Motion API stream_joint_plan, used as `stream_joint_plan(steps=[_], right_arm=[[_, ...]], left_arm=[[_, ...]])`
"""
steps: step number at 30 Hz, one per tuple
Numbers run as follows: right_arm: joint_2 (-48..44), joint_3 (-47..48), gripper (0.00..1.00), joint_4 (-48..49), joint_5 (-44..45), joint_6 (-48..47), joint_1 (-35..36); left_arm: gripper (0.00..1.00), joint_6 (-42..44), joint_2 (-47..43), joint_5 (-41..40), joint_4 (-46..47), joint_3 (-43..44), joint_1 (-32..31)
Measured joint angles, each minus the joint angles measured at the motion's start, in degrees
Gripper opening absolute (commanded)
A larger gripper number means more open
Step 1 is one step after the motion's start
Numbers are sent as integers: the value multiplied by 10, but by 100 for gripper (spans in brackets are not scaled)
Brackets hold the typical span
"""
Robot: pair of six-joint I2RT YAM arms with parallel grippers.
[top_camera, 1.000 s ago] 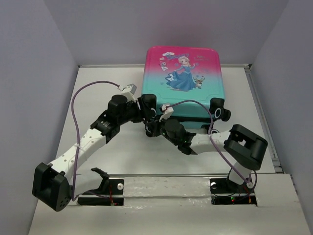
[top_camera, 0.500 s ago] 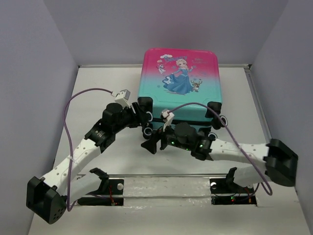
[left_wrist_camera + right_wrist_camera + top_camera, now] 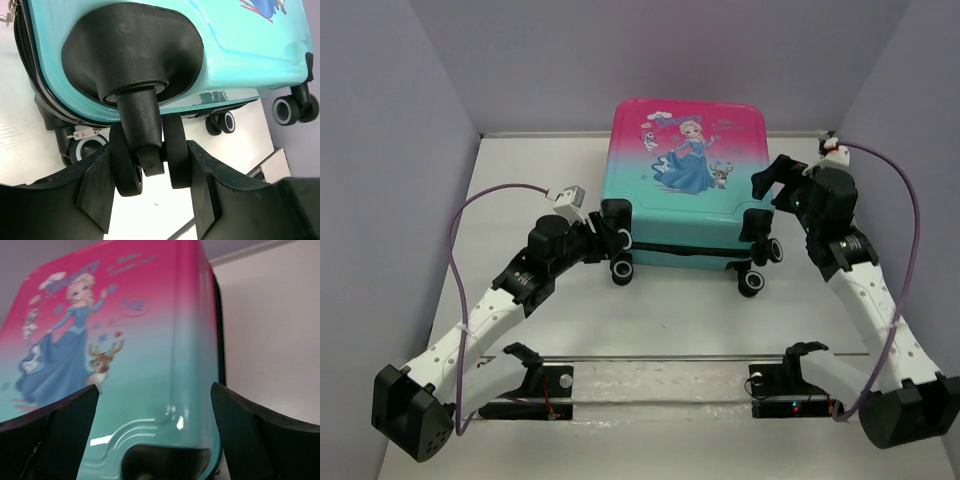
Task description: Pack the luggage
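Two grippers were inspected. The right gripper (image 3: 772, 183) showed the only notable change: half a second earlier it lay low across the front of the luggage (image 3: 692, 195), close to the near-left wheels. It had since swung out and stood beside the case's right edge, near the right-hand wheels. Its fingers (image 3: 55, 425) were spread wide and held nothing. The wrist view showed the printed shell beyond them, and contact with the case could not be confirmed.

The left gripper (image 3: 613, 232) was where it had been, at the near-left corner of the case. Its fingers (image 3: 95, 192) were closed in on a twin caster wheel (image 3: 127, 165), one finger against each outer face, with the wheel's stem rising into the black corner housing above.

The luggage lay flat and shut at the far middle of the table (image 3: 650, 310), princess print upward, pink end away from the arms and teal end and black wheels toward them. Its position matched that of half a second earlier.
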Motion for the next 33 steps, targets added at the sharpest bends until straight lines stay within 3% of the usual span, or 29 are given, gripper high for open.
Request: stream_joint_plan(steps=[4, 9, 12, 14, 17, 20, 25, 28, 33], right_arm=[[98, 27, 100, -4, -52, -9, -91], [203, 67, 96, 6, -145, -7, -101], [226, 80, 83, 22, -181, -11, -115], [257, 103, 82, 28, -208, -12, -125], [326, 164, 85, 38, -256, -11, -135], [430, 266, 98, 53, -317, -9, -132], [565, 428, 100, 43, -375, 5, -107], [588, 482, 100, 10, -368, 3, -98], [545, 472, 100, -24, -332, -34, -97]], left_arm=[[6, 2, -6, -6, 7, -9, -7], [6, 3, -11, -27, 15, -17, -25], [6, 2, -12, -58, 17, -19, -52], [6, -1, -11, -74, 17, -19, -77], [6, -15, 2, -106, 27, -19, -125], [6, -49, 24, -120, 40, -17, -164], [6, -106, 68, -135, 56, 2, -212], [6, -126, 80, -154, 48, 15, -223], [6, -126, 95, -160, 31, 33, -228]])
